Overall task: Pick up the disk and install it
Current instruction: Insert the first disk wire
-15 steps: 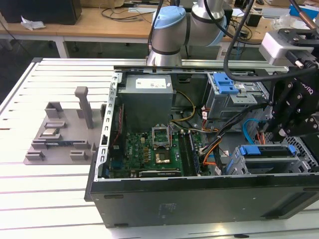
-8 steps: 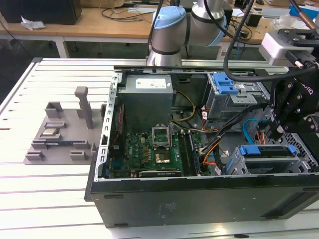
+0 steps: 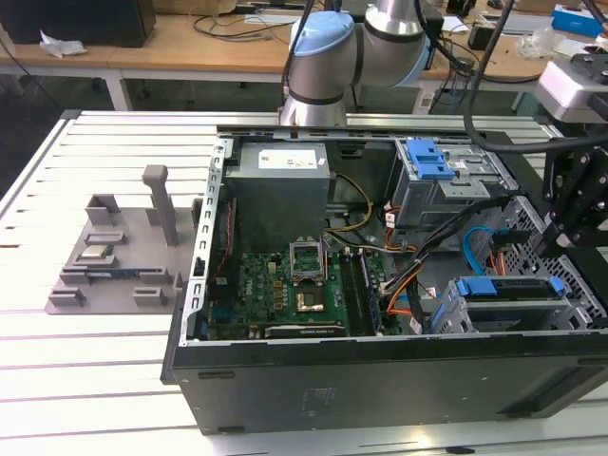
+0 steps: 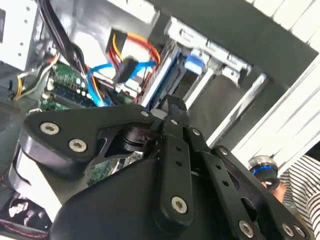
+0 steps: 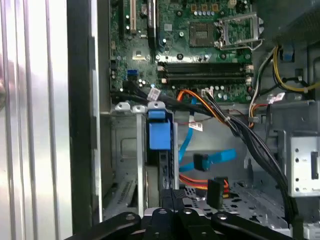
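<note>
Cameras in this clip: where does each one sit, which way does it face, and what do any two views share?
Exterior view: off the arm, above the table, looking down into the open computer case; the arm's grey-blue joints and the gripper at its right show.
First wrist view: on the arm, looking into the case past the gripper's black linkage at the blue-framed disk in its cage and the motherboard.
Second wrist view: behind the gripper, facing the disk.
Shared: both wrist views show the disk and the blue cable.

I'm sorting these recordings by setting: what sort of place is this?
Probably an electronics or robotics lab. An open computer case lies on a slatted metal table, its motherboard exposed, and wooden workbenches strewn with cables stand behind the robot arm.
</note>
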You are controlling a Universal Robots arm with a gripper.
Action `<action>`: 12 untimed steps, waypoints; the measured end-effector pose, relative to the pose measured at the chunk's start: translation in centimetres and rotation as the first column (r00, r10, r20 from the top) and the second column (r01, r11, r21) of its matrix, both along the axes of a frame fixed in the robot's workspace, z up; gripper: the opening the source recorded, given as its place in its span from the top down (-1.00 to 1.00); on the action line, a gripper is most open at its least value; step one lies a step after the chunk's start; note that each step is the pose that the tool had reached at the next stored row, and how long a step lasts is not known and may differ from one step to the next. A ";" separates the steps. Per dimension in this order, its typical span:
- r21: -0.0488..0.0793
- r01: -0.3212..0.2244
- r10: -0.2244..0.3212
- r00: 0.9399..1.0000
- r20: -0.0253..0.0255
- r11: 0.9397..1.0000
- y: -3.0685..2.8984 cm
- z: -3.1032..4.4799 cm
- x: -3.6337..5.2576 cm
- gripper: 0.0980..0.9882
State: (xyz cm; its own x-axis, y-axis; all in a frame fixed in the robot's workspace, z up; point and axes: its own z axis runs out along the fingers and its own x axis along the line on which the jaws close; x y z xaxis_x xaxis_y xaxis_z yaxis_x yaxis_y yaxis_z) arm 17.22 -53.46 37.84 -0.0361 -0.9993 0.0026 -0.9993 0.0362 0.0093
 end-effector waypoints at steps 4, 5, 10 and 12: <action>0.000 0.000 0.000 1.000 0.000 1.000 1.74 -0.41 0.53 0.98; 0.000 0.000 0.000 1.000 0.000 1.000 2.23 -0.47 0.52 0.98; -0.001 0.000 0.000 1.000 0.000 1.000 3.80 -1.03 -0.15 0.98; -0.001 0.000 0.000 1.000 0.000 1.000 3.80 -1.03 -0.15 0.83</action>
